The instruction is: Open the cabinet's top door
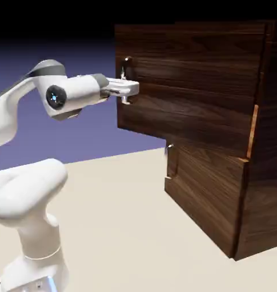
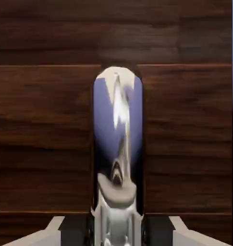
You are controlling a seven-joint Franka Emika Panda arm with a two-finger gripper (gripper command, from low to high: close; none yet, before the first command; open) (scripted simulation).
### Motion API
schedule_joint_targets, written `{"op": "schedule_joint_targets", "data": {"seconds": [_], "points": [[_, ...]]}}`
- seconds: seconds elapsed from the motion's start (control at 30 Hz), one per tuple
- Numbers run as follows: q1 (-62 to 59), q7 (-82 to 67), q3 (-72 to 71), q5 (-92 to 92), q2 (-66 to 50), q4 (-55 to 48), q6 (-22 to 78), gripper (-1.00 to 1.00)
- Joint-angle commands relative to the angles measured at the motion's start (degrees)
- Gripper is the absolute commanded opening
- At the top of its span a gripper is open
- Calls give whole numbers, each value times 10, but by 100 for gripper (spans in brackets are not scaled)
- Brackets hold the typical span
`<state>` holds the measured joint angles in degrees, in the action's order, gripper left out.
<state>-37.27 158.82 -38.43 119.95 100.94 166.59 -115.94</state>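
Tabletop (image 1: 117,228): one cabinet (image 1: 220,188), two panels.

surface: a plain cream table (image 1: 117,228), smooth and unmarked, filling the lower part of the exterior view
far edge: meets the blue-violet backdrop along a line that runs behind the arm
on it, exterior view's right: the cabinet (image 1: 220,188), dark walnut wood, standing upright with its bottom edge flat on the table
on it, lower left: the robot's white base (image 1: 35,268), rising from the table at the picture's corner
hand view: only wood and a shiny handle show, no table
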Motion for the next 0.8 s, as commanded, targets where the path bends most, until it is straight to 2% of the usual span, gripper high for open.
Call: {"op": "schedule_joint_targets", "data": {"seconds": [0.0,0.23,0.47,0.6,0.77], "points": [[5,-8,21,-14,1,10,15,-100],[3,-50,166,-120,-1,55,122,-100],[-91,-83,289,-195,-21,67,281,-100],[-174,-77,296,-176,-16,70,368,-100],[-205,-140,379,-261,-102,49,455,-100]]}}
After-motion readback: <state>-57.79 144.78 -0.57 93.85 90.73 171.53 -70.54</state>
